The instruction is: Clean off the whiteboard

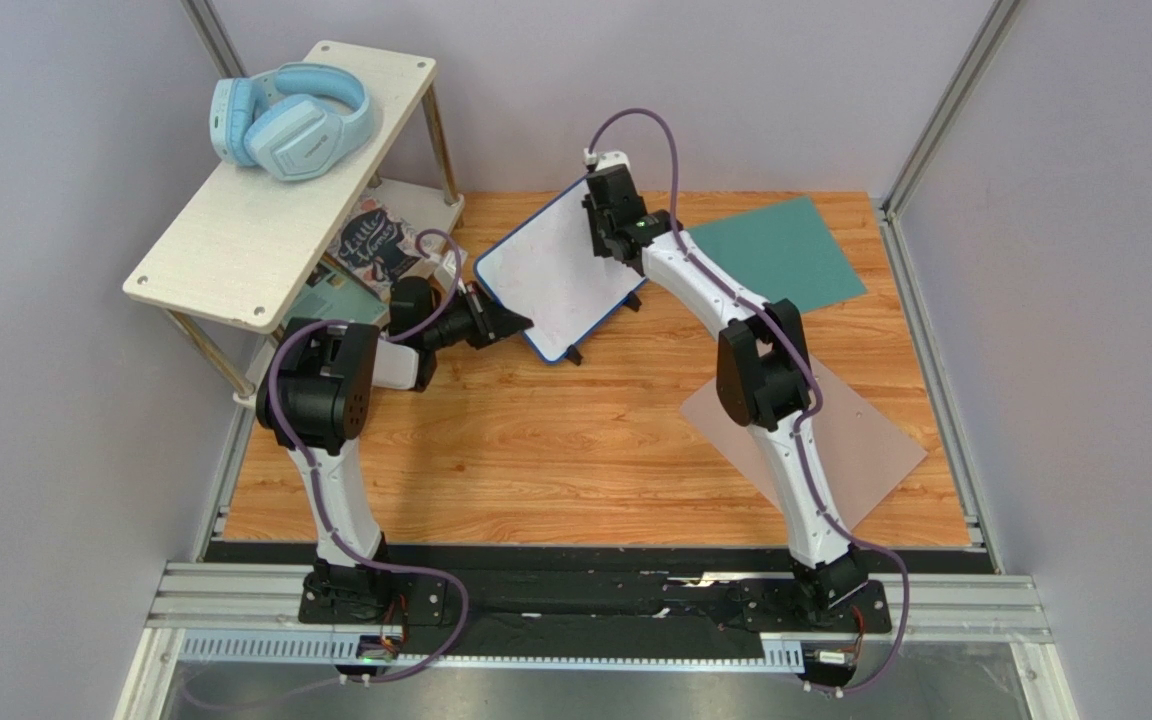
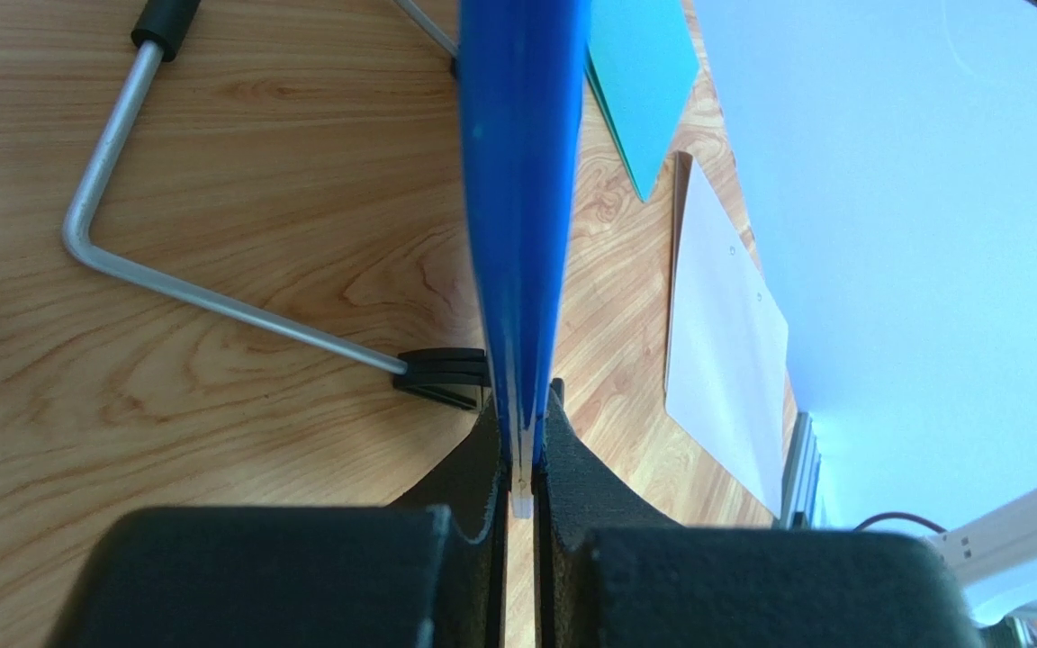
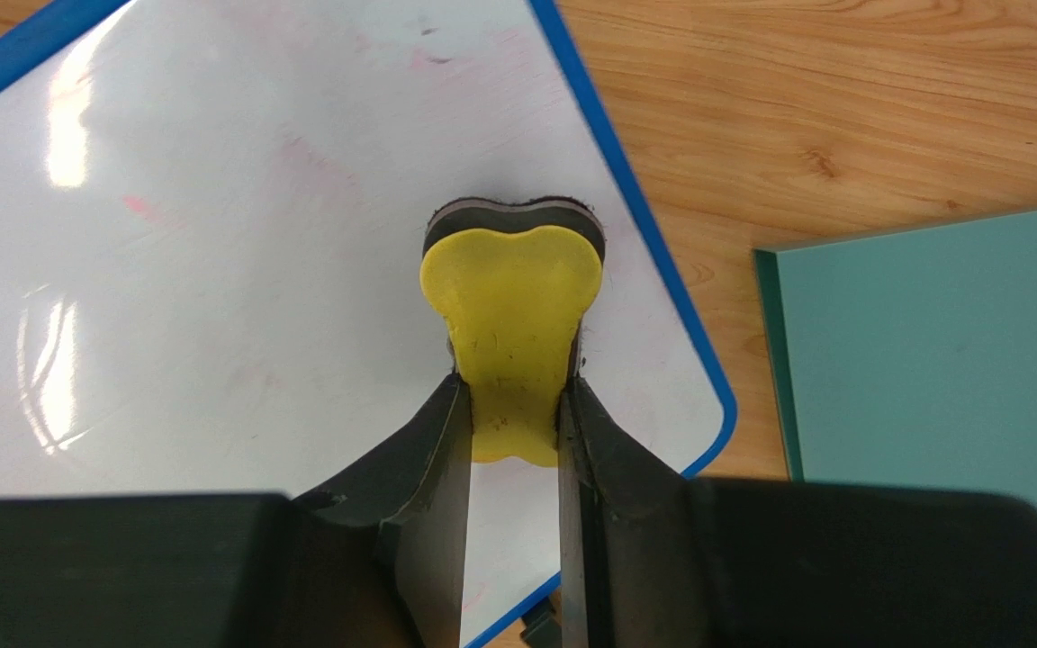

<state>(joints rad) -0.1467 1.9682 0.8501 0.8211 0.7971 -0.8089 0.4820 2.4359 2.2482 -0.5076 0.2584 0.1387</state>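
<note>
The whiteboard [image 1: 560, 278], glossy white with a thin blue frame, stands tilted at the back middle of the wooden table. My left gripper [image 1: 500, 320] is shut on its lower left edge; in the left wrist view the blue frame [image 2: 521, 203] runs edge-on between the jaws. My right gripper [image 1: 620, 237] is shut on a yellow eraser [image 3: 513, 331] with a dark felt underside, pressed against the board's surface [image 3: 254, 243] near its right edge. Faint pink marks [image 3: 139, 207] remain on the white surface.
A teal sheet [image 1: 778, 248] lies at the back right and a grey-brown sheet [image 1: 823, 435] at the right. A tilted white shelf [image 1: 274, 195] with blue headphones [image 1: 289, 123] stands at the back left; the metal leg [image 2: 200, 290] beside the board is the board's own stand.
</note>
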